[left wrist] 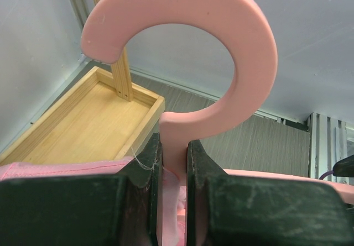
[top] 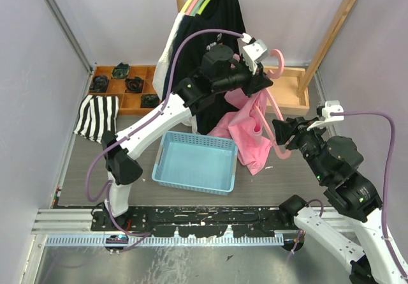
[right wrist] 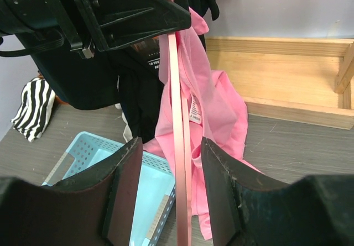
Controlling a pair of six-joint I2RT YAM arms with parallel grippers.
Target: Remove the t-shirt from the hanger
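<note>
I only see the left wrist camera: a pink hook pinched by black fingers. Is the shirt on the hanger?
Observer: Yes. The pink shirt hangs in a loose bunch from the hanger, which the left hand holds by its neck.
Child: Where is the other hand?
Observer: The right hand is open, with one finger on each side of the hanger's thin arm and a gap on both sides.
Child: Is there somewhere to put the shirt?
Observer: A blue basket sits right beside the hanging shirt, and it looks empty.
</note>
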